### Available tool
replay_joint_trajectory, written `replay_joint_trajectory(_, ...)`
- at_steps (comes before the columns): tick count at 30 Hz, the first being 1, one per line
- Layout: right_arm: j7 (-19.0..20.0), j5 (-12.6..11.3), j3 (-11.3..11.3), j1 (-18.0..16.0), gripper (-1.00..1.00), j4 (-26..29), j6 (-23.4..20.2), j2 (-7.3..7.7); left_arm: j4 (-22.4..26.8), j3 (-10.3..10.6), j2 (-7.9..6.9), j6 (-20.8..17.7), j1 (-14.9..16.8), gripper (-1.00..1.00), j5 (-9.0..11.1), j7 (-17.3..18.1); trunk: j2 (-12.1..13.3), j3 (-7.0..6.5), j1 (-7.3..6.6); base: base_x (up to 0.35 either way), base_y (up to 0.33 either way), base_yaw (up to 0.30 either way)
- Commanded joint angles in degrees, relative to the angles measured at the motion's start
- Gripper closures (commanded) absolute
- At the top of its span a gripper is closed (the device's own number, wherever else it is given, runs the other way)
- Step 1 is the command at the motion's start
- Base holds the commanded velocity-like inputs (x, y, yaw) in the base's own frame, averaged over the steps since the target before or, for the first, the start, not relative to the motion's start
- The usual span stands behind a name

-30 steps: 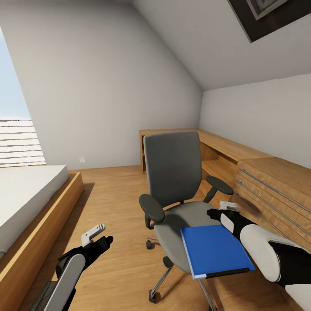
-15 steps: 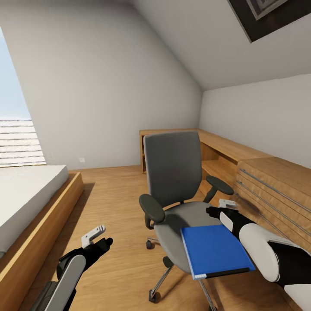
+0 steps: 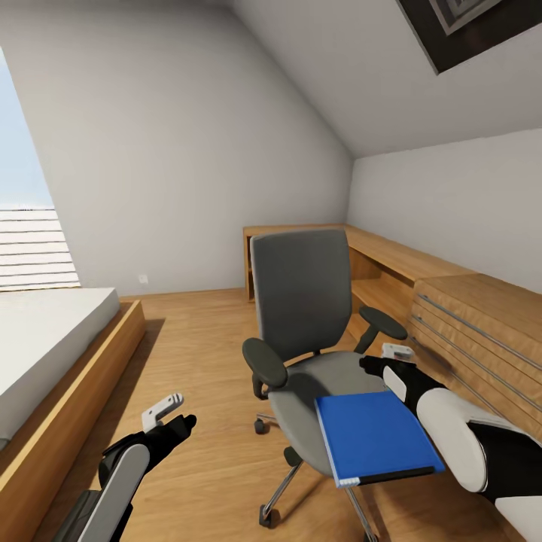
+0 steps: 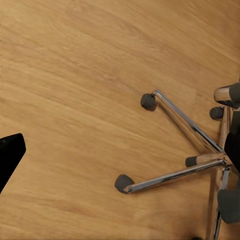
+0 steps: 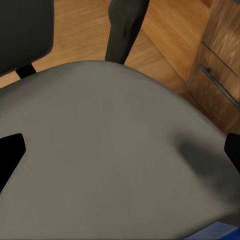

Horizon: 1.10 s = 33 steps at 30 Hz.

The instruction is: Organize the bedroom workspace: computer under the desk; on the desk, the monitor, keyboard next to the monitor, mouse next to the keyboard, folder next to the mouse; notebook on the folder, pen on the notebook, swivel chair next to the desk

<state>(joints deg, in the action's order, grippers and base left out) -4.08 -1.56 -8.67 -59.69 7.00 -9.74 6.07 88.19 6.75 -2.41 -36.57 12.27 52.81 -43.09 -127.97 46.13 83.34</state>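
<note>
Nearest, lower right of the head view: the folder (image 3: 376, 436), bright blue and flat, a thin white paper edge showing along its near side. It lies on the front of the swivel chair (image 3: 305, 301) seat, near edge overhanging the seat lip. No label, title or print readable on its cover.

Handling, as a guess: light, fairly stiff as a board, but thin and probably slick-faced on the fabric seat. A pinch from above has nothing to bite. The overhanging near edge or the right-hand side edge looks like the place to grip, one finger under, one over. Loose sheets inside could slide out if it tips.

Right tool (image 3: 397, 354): hovering over the seat just beyond the folder's far right corner, holding nothing. In the right wrist view the two dark fingertips (image 5: 11, 150) sit at opposite edges of the frame with grey cushion between them, so it stands wide open; a sliver of blue shows at the lower right there.

Left tool (image 3: 165, 410): lower left, over bare oak floor, empty. How far it is open I cannot tell. Its wrist view looks down on the chrome star base and castors.

Farther back: low oak cabinets (image 3: 467, 316) along the right wall, the bed (image 3: 45, 339) at the left edge. No brands or writing anywhere.
</note>
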Motion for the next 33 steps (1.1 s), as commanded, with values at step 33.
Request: replay_joint_trajectory(33, -1.3, -0.6, -0.5, 31.8, -1.0, 66.9, -26.1, -7.9, 0.1, 0.0, -0.05, 0.0, 0.1, -1.0, 0.4, -0.5, 0.0, 0.06, -0.01, 0.0, 0.0, 0.0)
